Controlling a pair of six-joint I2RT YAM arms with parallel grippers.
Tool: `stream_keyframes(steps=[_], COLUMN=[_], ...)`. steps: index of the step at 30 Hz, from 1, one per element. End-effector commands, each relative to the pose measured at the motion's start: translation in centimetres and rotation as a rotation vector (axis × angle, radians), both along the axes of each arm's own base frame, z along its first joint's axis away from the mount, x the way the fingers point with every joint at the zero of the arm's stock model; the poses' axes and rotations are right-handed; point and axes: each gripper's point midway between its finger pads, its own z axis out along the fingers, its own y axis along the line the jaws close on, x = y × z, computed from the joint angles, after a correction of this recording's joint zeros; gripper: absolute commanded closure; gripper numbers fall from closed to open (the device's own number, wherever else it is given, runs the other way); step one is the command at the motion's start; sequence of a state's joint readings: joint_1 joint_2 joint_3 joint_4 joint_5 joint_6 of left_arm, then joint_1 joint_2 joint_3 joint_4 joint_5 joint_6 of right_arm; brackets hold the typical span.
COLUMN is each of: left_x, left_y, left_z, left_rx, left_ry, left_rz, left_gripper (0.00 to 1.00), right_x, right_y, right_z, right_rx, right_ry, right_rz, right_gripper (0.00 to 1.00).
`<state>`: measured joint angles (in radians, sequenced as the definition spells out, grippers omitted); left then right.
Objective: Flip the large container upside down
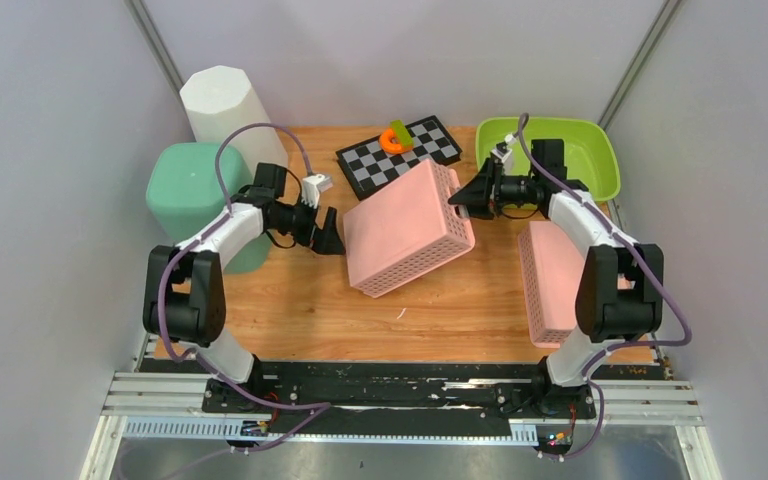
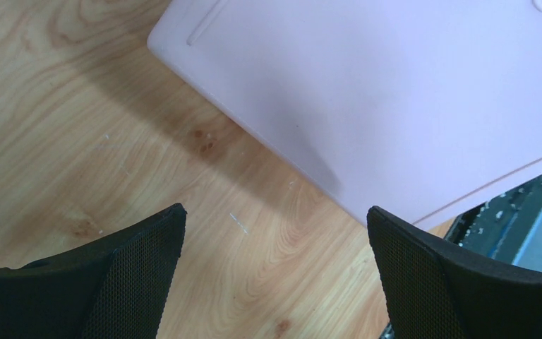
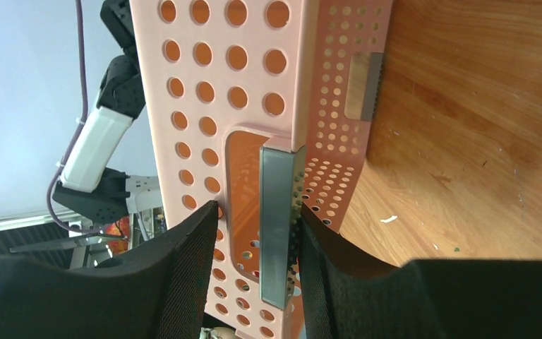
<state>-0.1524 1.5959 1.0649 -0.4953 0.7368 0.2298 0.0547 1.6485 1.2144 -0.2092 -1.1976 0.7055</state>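
The large container (image 1: 408,226) is a pink perforated basket lying mid-table with its flat base facing up, tilted. My right gripper (image 1: 463,198) is at its right end. In the right wrist view the right gripper (image 3: 257,212) straddles the rim strip beside the handle cut-out of the basket (image 3: 212,92). The jaws are closed on the rim, holding the basket's right end up. My left gripper (image 1: 332,232) hangs wide open just left of the basket, holding nothing. The left wrist view shows the left gripper (image 2: 275,210) over bare wood, with the basket's smooth base (image 2: 395,85) ahead.
A smaller pink basket (image 1: 550,280) lies by the right arm. A mint bin (image 1: 188,190) and a white bin (image 1: 222,105) stand at the back left. A lime tub (image 1: 595,155) is at the back right. A checkerboard (image 1: 375,165) with an orange piece (image 1: 395,140) lies behind the basket.
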Motion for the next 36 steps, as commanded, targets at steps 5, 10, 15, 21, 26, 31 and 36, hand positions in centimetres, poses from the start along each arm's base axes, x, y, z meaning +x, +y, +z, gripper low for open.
stream_keyframes(steps=[5,10,15,21,26,31,36], left_x=[-0.4,-0.4,-0.8,-1.4,-1.8,-1.8,-1.6], left_y=[-0.4,0.1,0.8,1.3,1.3,1.5,1.9], left_z=[-0.2,-0.3,-0.7,-1.1,-1.4,-1.3,-1.2], left_rx=[-0.142,-0.172,-0.168,-0.147,-0.151,-0.137,-0.122], left_ry=[0.114,0.150,0.176,0.198,0.219,0.214,0.200], left_rz=[0.009,0.029,0.043,0.049,0.056,0.071,0.098], left_gripper=[0.00,0.00,0.00,0.00,0.00,0.00,0.00], right_x=[-1.4,-1.7,-1.8,-1.6,-1.4,-1.4,-1.5], right_y=[2.2,2.6,2.6,2.6,2.6,2.5,2.4], right_z=[-2.5,-3.3,-4.7,-6.3,-7.4,-8.5,-9.3], right_rx=[-0.018,-0.031,-0.040,-0.053,-0.057,-0.065,-0.074], right_ry=[-0.018,-0.032,-0.024,-0.005,0.021,0.037,0.049], right_rz=[0.087,0.106,0.111,0.114,0.115,0.116,0.120], right_gripper=[0.53,0.53,0.53,0.53,0.53,0.53,0.52])
